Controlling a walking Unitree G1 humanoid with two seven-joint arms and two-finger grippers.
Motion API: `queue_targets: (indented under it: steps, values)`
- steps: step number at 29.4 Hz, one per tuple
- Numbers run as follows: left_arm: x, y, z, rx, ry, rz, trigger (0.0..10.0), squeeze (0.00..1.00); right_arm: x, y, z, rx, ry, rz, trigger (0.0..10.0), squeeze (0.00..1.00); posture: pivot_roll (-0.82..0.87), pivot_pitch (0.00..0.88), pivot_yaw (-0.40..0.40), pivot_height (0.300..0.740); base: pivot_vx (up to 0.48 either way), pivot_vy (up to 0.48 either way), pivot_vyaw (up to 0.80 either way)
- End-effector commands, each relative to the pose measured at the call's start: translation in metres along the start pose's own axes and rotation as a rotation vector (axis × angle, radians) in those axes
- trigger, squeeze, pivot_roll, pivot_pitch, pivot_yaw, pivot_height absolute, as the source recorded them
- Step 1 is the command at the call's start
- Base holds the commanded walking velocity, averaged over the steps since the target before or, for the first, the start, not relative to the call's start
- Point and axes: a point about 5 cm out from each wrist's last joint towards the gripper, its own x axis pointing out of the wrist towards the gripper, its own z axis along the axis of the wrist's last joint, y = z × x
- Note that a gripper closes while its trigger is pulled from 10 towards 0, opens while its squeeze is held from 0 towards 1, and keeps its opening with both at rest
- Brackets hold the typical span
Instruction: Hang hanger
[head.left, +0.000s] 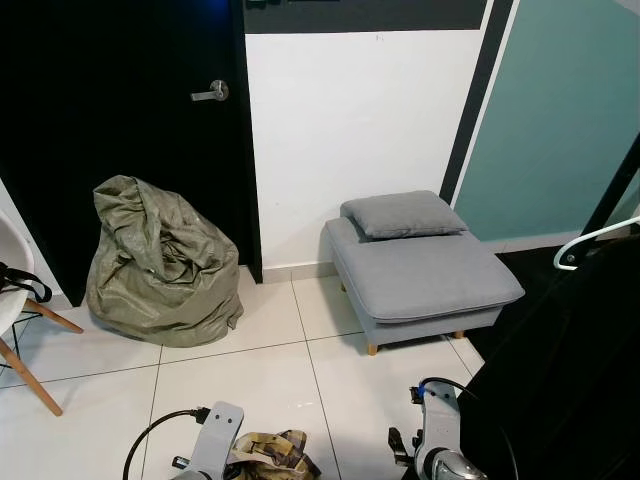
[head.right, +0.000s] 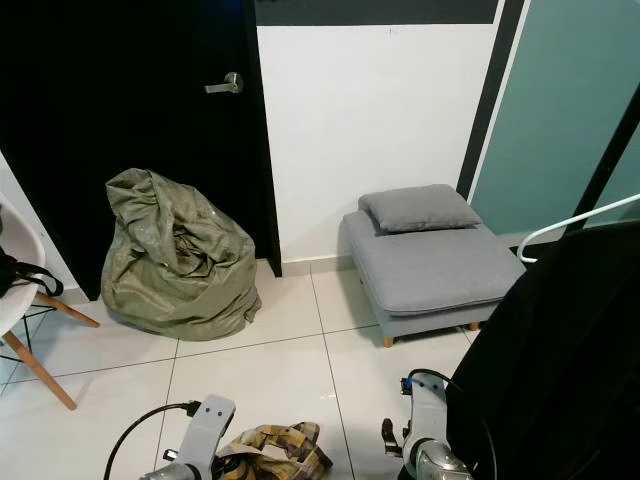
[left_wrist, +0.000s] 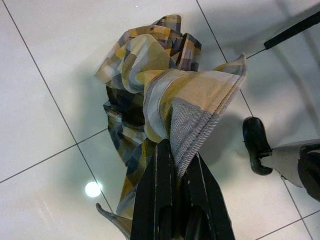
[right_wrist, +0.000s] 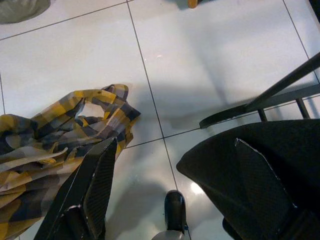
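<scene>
Your left end effector (left_wrist: 172, 200) pinches a plaid shirt (left_wrist: 160, 95) above white floor tiles (head.left: 270, 370); right end effector's (right_wrist: 82, 200) state unclear; grey footstool (head.left: 420, 270), green sack (head.left: 160, 265) ahead.

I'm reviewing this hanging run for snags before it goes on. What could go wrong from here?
The left end effector pinches only an edge fold of the plaid shirt, so the shirt may slip out or trail on the floor tiles.

The white hanger pokes out beside a black garment on the robot's right; that garment could hide or snag the hook.

The right end effector hangs close to the shirt and might catch it.
</scene>
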Motion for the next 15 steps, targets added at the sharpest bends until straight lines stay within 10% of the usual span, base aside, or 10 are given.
queue_targets:
  steps: [1,15]
  values:
    - [0.0002,-0.0004,0.0005,-0.025,-0.005,-0.006,10.0,0.00,-0.0003,-0.0013,-0.0002,-0.005,-0.006,-0.002,10.0,0.00,0.05,0.088,0.022,0.740,0.000,0.000,0.00]
    - [-0.0004,0.0006,0.0043,-0.070,-0.035,-0.022,10.0,0.00,-0.0005,0.0082,-0.0031,0.016,0.026,0.101,10.0,0.00,0.06,0.099,0.017,0.740,0.000,0.000,0.00]
